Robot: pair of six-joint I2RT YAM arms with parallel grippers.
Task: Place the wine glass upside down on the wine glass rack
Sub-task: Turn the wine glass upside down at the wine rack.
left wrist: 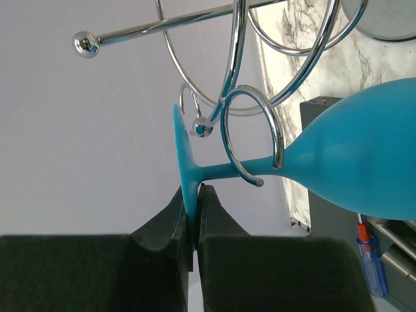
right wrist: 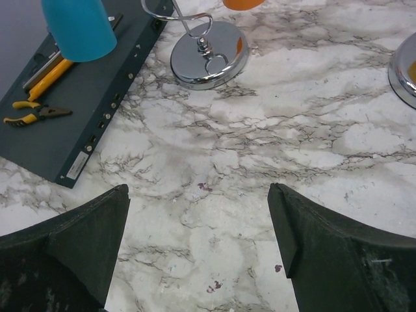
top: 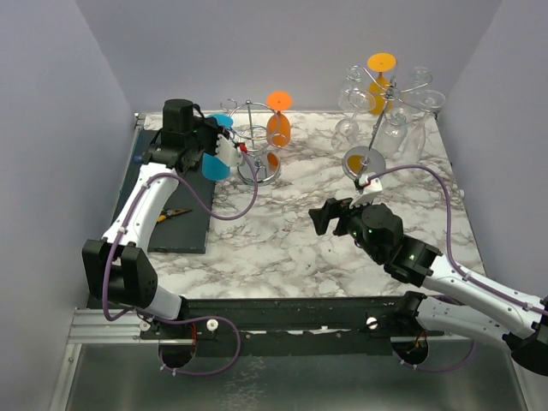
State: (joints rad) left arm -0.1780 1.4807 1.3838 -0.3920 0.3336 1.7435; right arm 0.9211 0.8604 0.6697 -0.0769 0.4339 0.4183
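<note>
My left gripper (left wrist: pixel 195 197) is shut on the round foot of a blue wine glass (left wrist: pixel 364 162). The glass hangs bowl down, and its stem is beside a hook of the chrome wine glass rack (left wrist: pixel 250 130). In the top view the left gripper (top: pixel 224 144) holds the blue glass (top: pixel 219 158) at the left side of the rack (top: pixel 259 169), which carries an orange glass (top: pixel 278 128). My right gripper (top: pixel 330 216) is open and empty over the middle of the table; the right wrist view shows only marble between its fingers (right wrist: pixel 198 195), with the blue glass (right wrist: pixel 78 26) and rack base (right wrist: pixel 208 62) ahead.
A second rack (top: pixel 364 160) with several clear glasses and an orange one (top: pixel 381 86) stands at the back right. A dark flat box (top: pixel 175 201) holding yellow pliers (right wrist: pixel 32 116) lies along the left. Grey walls enclose the marble table (top: pixel 282 240).
</note>
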